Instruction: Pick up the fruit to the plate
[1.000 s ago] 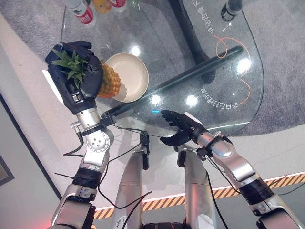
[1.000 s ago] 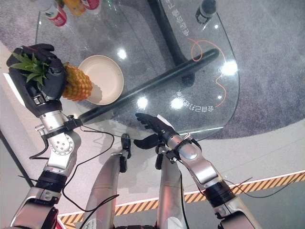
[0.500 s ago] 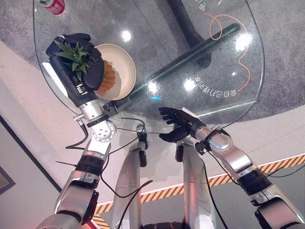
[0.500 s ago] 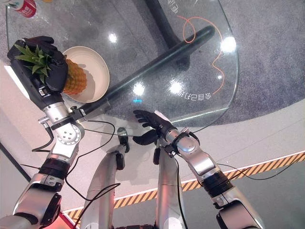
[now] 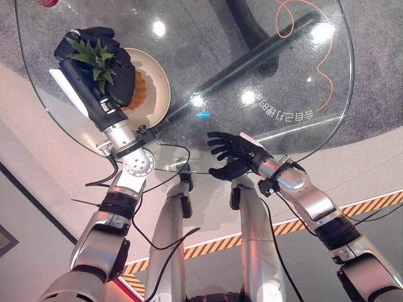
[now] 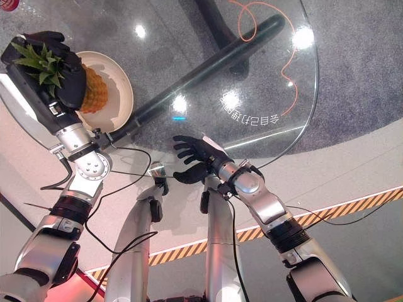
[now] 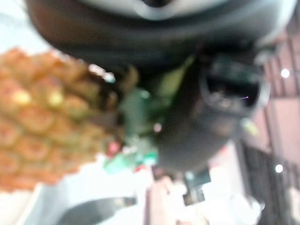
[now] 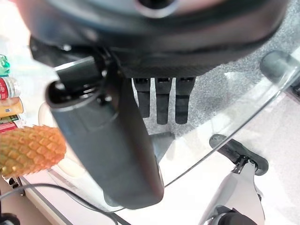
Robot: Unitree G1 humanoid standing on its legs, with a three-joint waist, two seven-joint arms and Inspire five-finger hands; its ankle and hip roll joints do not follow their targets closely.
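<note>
A pineapple (image 5: 140,88) with a green leafy crown hangs over the cream plate (image 5: 158,100) at the far left of the glass table (image 5: 296,75). My left hand (image 5: 101,69) is shut on its upper part, fingers wrapped around the leaves. The left wrist view shows the pineapple's orange scaly body (image 7: 33,136) right beside the dark hand (image 7: 206,108). My right hand (image 5: 230,157) floats open at the table's near edge, fingers spread, holding nothing. In its own wrist view the straight fingers (image 8: 161,101) point over the glass, with the pineapple (image 8: 30,150) off to one side.
A black bar (image 5: 252,60) of the table's frame runs diagonally under the glass. A red can (image 5: 45,2) stands at the table's far left edge. An orange line runs across the glass table top. Striped tape (image 5: 289,229) marks the floor nearby.
The camera has shifted. Relative to the plate, my left hand has carried the pineapple from beside the rim to over the plate. The right hand stays open at the table's edge.
</note>
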